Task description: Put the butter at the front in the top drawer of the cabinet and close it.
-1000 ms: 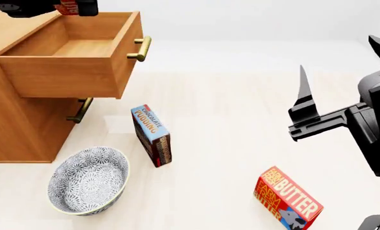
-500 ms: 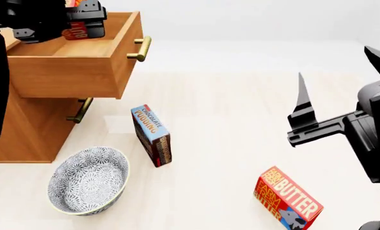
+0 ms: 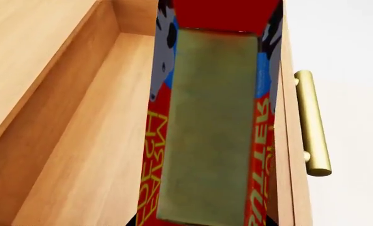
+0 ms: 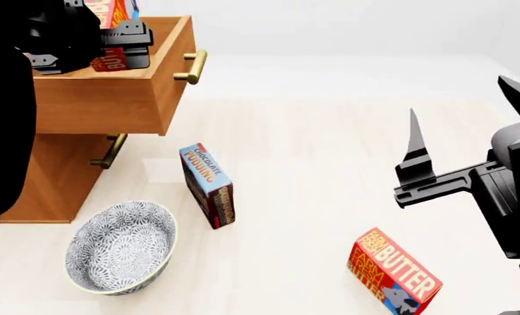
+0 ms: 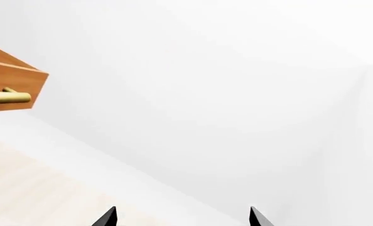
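My left gripper (image 4: 111,41) is shut on a red-and-orange butter carton (image 4: 108,60) and holds it over the open top drawer (image 4: 111,98) of the wooden cabinet (image 4: 50,177). In the left wrist view the butter carton (image 3: 212,122) hangs just inside the drawer's front wall, next to the brass handle (image 3: 312,122), with the drawer floor (image 3: 79,141) beyond it. I cannot tell whether it touches the floor. A second identical butter carton (image 4: 393,274) lies on the ground at the front right. My right gripper (image 4: 459,98) hangs open and empty above it.
A chocolate pudding carton (image 4: 209,186) stands on the ground in front of the cabinet, and a patterned bowl (image 4: 120,246) sits to its left. A lower drawer handle (image 4: 113,151) sticks out under the open drawer. The right wrist view shows the drawer corner (image 5: 17,80).
My left arm has come down and forward with the butter carton, from the picture's top edge to the drawer opening. The right arm has barely shifted.
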